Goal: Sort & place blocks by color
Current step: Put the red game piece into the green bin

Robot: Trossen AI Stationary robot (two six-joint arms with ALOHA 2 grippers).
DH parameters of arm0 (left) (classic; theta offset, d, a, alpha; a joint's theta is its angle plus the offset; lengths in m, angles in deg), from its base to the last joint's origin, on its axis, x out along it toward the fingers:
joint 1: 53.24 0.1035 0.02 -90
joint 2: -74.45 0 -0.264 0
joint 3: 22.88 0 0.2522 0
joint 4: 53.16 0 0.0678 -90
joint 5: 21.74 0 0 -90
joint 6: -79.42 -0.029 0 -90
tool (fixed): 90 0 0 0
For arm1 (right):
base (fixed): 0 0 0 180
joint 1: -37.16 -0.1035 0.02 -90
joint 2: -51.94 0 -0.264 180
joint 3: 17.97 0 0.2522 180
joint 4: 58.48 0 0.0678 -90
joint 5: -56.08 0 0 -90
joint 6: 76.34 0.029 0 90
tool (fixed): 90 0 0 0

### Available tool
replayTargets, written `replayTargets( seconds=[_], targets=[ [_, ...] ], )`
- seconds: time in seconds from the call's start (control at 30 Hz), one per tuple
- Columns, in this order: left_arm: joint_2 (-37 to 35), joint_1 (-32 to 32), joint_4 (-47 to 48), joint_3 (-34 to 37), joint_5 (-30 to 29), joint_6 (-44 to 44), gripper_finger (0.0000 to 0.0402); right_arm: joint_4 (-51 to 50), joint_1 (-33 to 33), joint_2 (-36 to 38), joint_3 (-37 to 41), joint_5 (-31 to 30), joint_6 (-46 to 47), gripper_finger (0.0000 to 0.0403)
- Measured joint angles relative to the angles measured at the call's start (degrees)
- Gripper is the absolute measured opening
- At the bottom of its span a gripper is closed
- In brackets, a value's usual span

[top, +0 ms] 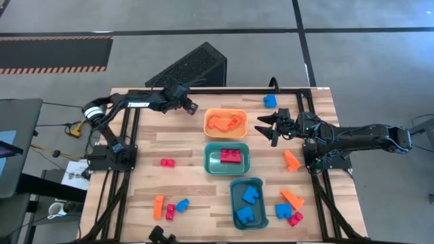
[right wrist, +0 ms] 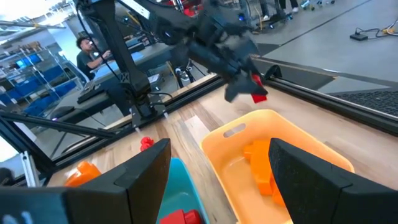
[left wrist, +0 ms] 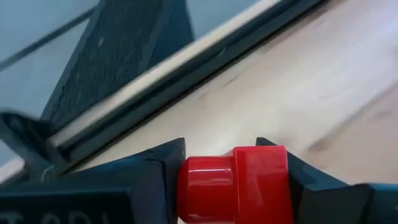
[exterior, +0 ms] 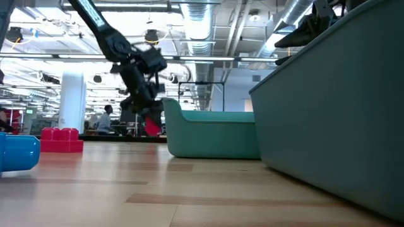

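Your left gripper (left wrist: 233, 186) is pinching a red block (left wrist: 233, 183) between its fingers, lifted off the worktop (top: 183, 183). The orange bin (top: 226, 123) sits just beside it; the teal bin (top: 227, 158) holding a red block lies beyond that. Risk: release here and red lands in or beside orange, a wrong sort. The grip looks to be on the block's ends, so it could twist out. Your right gripper (top: 266, 129) hangs spread and empty, just beside the orange bin's other side.

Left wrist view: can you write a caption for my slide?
The left gripper holds a red block between its jaws, above the wooden table.
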State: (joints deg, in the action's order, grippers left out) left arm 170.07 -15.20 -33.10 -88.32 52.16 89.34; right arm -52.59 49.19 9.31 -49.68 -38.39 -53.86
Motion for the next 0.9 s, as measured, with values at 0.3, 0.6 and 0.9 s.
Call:
replayTargets(
  seconds=[0.3,0.6,0.9],
  targets=[
    [-15.80,-20.95,-11.39,2.87,1.92,1.08,0.0134,0.18,-0.01,0.00,0.00,0.01,0.01,0.0291],
    [-9.05,-48.60,-46.25,12.05,-12.14,-6.91,0.0134,0.53,-0.09,0.90,-1.42,1.17,1.07,0.0291],
    [5.02,-51.60,-57.10,9.51,-14.09,-3.46,0.0173,0.41,-2.89,4.29,-3.31,1.73,0.98,0.0291]
  ],
)
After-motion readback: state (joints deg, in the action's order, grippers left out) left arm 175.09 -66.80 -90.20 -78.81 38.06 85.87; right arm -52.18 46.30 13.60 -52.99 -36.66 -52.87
